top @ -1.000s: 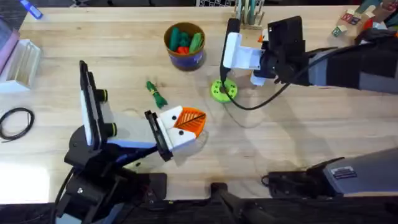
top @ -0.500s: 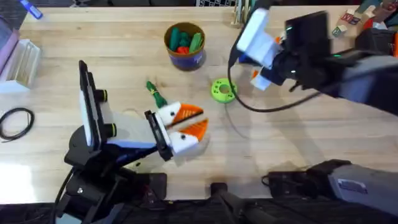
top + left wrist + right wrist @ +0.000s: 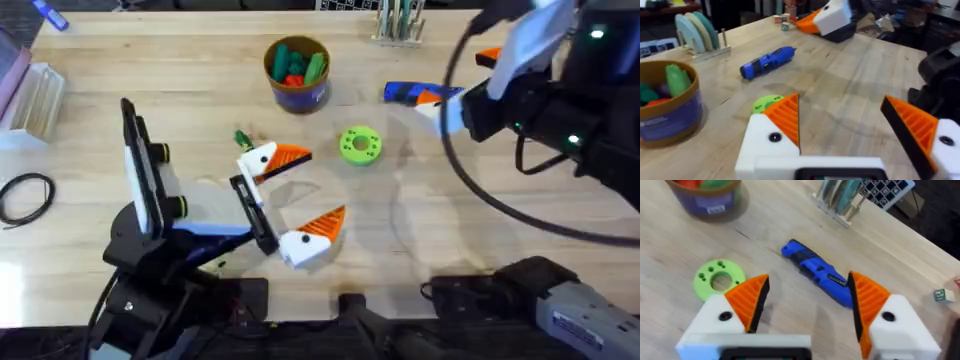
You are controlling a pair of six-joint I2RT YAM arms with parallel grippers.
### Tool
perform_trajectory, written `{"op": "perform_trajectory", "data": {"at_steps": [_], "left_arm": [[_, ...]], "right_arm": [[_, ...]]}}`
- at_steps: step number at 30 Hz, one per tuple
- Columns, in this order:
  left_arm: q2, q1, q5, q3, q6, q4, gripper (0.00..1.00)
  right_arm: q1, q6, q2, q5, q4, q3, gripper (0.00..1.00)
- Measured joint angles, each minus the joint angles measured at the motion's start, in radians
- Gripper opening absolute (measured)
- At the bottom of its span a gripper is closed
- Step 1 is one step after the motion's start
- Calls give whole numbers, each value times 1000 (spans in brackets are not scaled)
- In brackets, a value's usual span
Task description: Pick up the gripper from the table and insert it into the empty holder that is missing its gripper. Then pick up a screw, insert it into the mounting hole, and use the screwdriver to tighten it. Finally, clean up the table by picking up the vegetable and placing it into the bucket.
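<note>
The blue screwdriver (image 3: 408, 93) (image 3: 767, 61) (image 3: 817, 272) lies flat on the table behind the green disc (image 3: 360, 145). My right gripper (image 3: 460, 78) (image 3: 807, 302) hovers open above it, touching nothing. My left gripper (image 3: 308, 188) (image 3: 850, 125) stands wide open and empty at the table's middle. Both of its white holder blocks carry orange ridged pads. The dark-green vegetable (image 3: 242, 138) lies beside the far finger of my left gripper, partly hidden by it. The bucket (image 3: 297, 72) (image 3: 667, 105) stands behind, holding several toy vegetables. The loose gripper and the screw are out of view.
A rack of upright discs (image 3: 400, 20) stands at the back edge. A clear box (image 3: 30, 95) and a black cable loop (image 3: 25, 195) lie at the far left. Small toy blocks (image 3: 560, 30) sit at the back right. The right arm's black cable hangs over the right side.
My right gripper rose from the green disc and swung back to the right. The screwdriver now lies on the table. My left gripper opened from nearly shut to wide.
</note>
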Motion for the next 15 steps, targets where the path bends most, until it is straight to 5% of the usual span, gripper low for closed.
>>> {"op": "perform_trajectory", "data": {"at_steps": [4, 8, 9, 15], "left_arm": [[0, 0, -86, 18, -84, -36, 985], [8, 0, -190, 142, -135, -239, 985], [55, 0, -304, 308, -153, -437, 985], [286, 0, -527, 634, -164, -736, 985]], "right_arm": [[0, 33, -31, -41, -2, 0, 925], [0, 48, -34, -57, -1, 0, 926], [0, 54, -34, -63, 4, 0, 926], [0, 57, -34, -69, 10, 0, 927]]}}
